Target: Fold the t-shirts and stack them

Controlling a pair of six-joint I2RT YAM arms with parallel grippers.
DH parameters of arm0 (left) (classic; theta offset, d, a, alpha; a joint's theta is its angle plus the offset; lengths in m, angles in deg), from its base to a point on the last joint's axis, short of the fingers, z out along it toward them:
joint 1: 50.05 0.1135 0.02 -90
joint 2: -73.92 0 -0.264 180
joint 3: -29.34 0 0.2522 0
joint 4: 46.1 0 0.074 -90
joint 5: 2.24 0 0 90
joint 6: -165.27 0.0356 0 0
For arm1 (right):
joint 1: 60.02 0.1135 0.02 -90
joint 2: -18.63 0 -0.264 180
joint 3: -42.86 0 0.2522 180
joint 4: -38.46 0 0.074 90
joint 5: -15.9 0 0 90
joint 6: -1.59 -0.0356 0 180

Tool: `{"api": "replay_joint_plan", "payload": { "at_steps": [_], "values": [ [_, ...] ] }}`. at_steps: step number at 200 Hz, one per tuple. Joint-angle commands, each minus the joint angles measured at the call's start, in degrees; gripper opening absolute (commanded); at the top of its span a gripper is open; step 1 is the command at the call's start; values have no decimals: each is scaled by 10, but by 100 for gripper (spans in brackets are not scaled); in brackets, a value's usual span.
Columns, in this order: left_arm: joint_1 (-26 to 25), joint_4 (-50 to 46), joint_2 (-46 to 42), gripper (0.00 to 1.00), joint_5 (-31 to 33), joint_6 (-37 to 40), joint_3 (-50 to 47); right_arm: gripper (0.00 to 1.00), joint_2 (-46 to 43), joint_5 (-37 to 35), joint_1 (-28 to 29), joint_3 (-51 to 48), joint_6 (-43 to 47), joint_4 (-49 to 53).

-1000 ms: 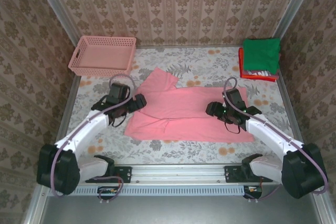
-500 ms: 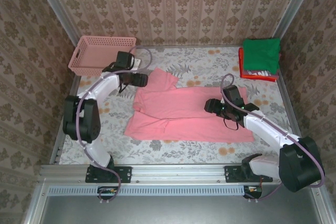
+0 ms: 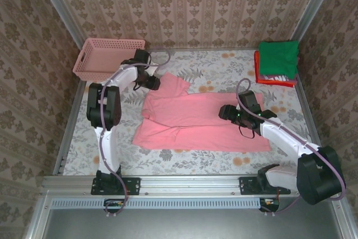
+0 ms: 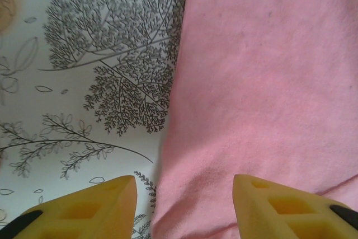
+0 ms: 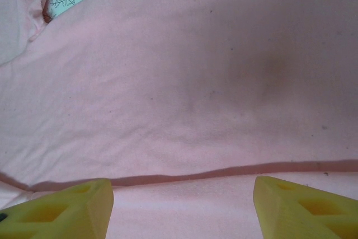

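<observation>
Left gripper (image 3: 154,82): jaws apart, straddling the far-left sleeve edge of the salmon-pink t-shirt (image 3: 190,121), nothing pinched yet. Shirt is partly folded.

Right gripper (image 3: 226,114): fingers wide over the shirt's right half, empty.

Folded stack (image 3: 277,60): well right of the shirt.

Step, likely: sleeve fold. Next: pinch the sleeve and carry it inward.

My left arm (image 3: 103,109) stretches far forward from its base, then bends to the right at the wrist. My left gripper (image 3: 154,82) points rightward and down, its yellow fingers (image 4: 100,208) parted with a clear gap. My right arm (image 3: 285,137) reaches forward and inward. My right gripper (image 3: 225,113) points left, held low, its jaws spread wide.
</observation>
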Motion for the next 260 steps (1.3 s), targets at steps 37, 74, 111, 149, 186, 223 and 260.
{"api": "replay_joint_plan", "payload": {
  "at_steps": [37, 74, 111, 149, 186, 223, 260],
  "values": [
    [10, -39, 46, 45, -10, 14, 36, 68, 9, 11, -4, -5, -8, -21],
    [10, -59, 70, 38, -11, 13, 71, 68, 13, 24, -4, -17, -24, -40],
    [10, -87, 87, 37, -12, 8, 94, 68, 8, 19, -5, -19, -22, -36],
    [9, -101, 95, 37, -15, 6, 94, 68, 6, 15, -5, -17, -19, -31],
    [10, -111, 100, 30, -14, 4, 95, 68, 7, 10, -5, -15, -17, -29],
    [7, -114, 100, 11, -19, 4, 93, 68, 5, -5, -8, -8, -15, -19],
    [1, -86, 74, 0, -23, 2, 64, 67, 4, -21, -28, 11, -6, 0]
  ]
}}
